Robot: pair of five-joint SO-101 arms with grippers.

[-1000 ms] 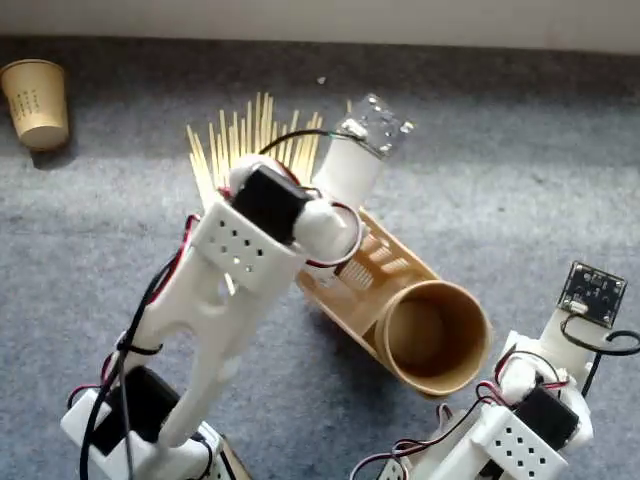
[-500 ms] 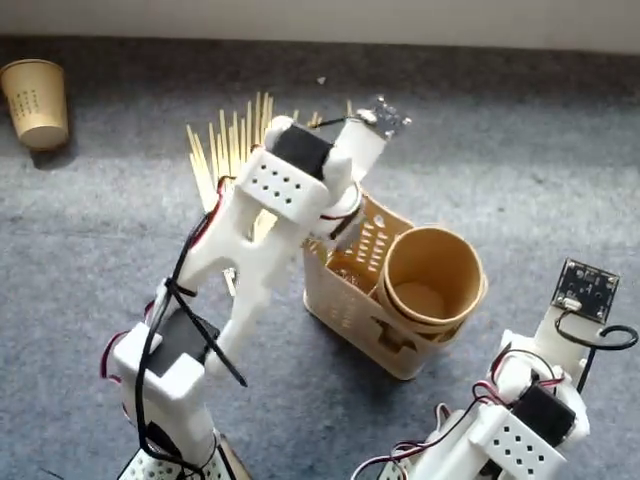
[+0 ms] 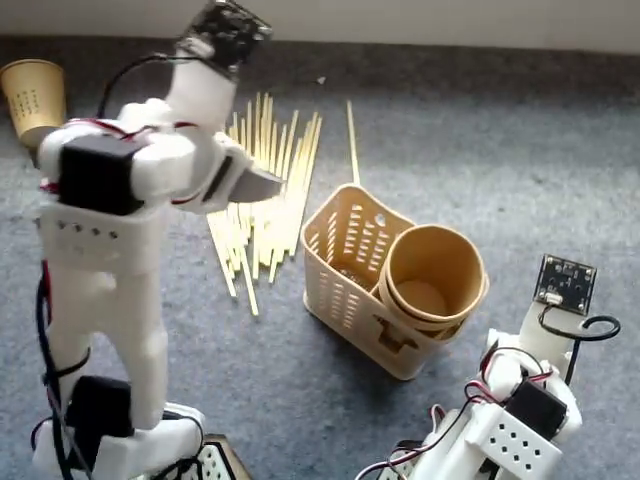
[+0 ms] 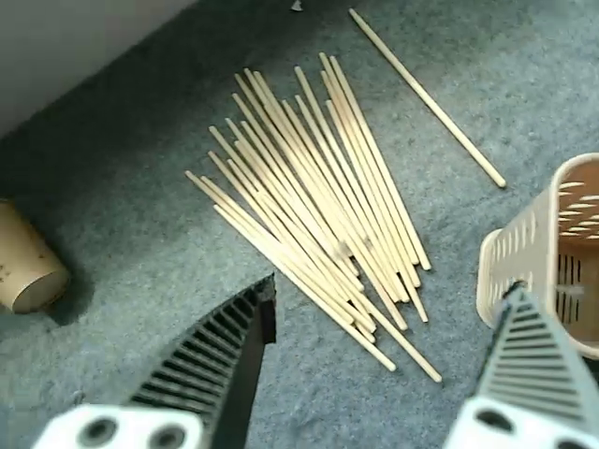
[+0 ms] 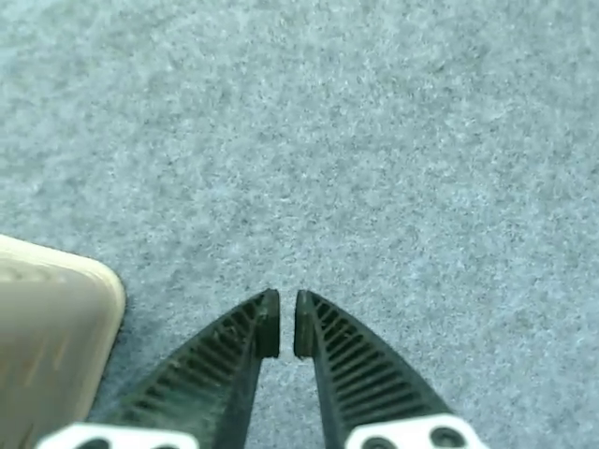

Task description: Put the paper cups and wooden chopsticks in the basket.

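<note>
A cream plastic basket [image 3: 345,290] stands upright on the grey carpet, with nested paper cups [image 3: 435,275] inside it. A pile of wooden chopsticks [image 3: 265,190] lies beside the basket, with a single chopstick [image 3: 352,140] apart from the pile. Another paper cup [image 3: 30,100] sits at the far left corner. My left gripper [image 4: 391,295] hangs open and empty above the chopsticks [image 4: 318,215], between the loose cup [image 4: 23,271] and the basket [image 4: 552,243]. Low over bare carpet, my right gripper [image 5: 285,323] is shut on nothing, next to the basket's corner [image 5: 47,337].
The left arm [image 3: 100,260] rises tall at the left side of the table. The right arm [image 3: 520,410] is folded at the near right corner. A pale wall edge runs along the far side.
The basket went from tilted in my left gripper to upright with the cups in it. My left arm pulled away from it and swung left over the chopsticks. The right arm barely moved.
</note>
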